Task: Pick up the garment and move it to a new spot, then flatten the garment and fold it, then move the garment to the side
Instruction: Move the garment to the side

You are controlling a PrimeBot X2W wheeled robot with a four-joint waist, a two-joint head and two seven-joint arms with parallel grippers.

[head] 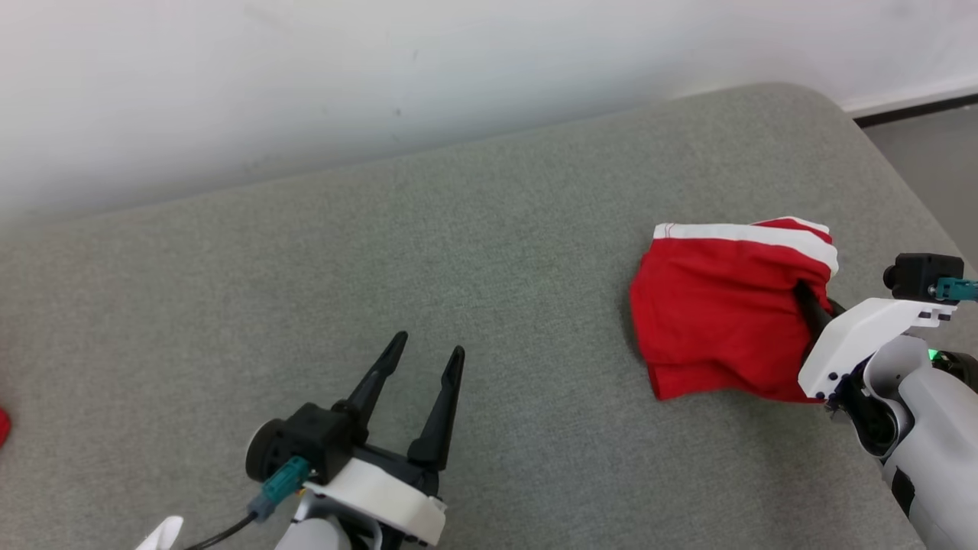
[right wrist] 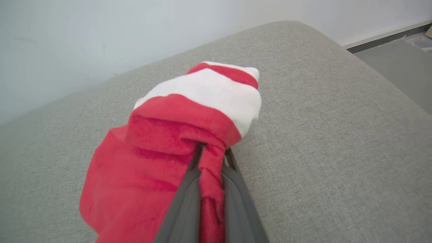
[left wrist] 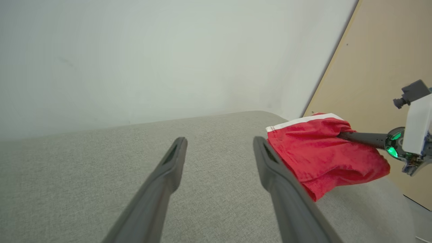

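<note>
Judging the garment (head: 718, 321) light, soft and limp: likely to sag and bunch rather than hold any shape, not fragile, nappy enough to stay put between pads. Best taken by a hem or the white-banded edge, at two well-separated corners, for spreading flat; pinching mid-cloth only gathers a lump. Held by the right gripper (head: 810, 299), clamped tight on a bunched fold at the bundle's right side. To the left and nearer, well apart, the left gripper (head: 429, 344) spread wide on nothing. Looks bright red with a white band along the far edge, folded into a roughly square packet toward the right end of the grey cushion (head: 458, 229); hard to tell whether resting or partly lifted.
</note>
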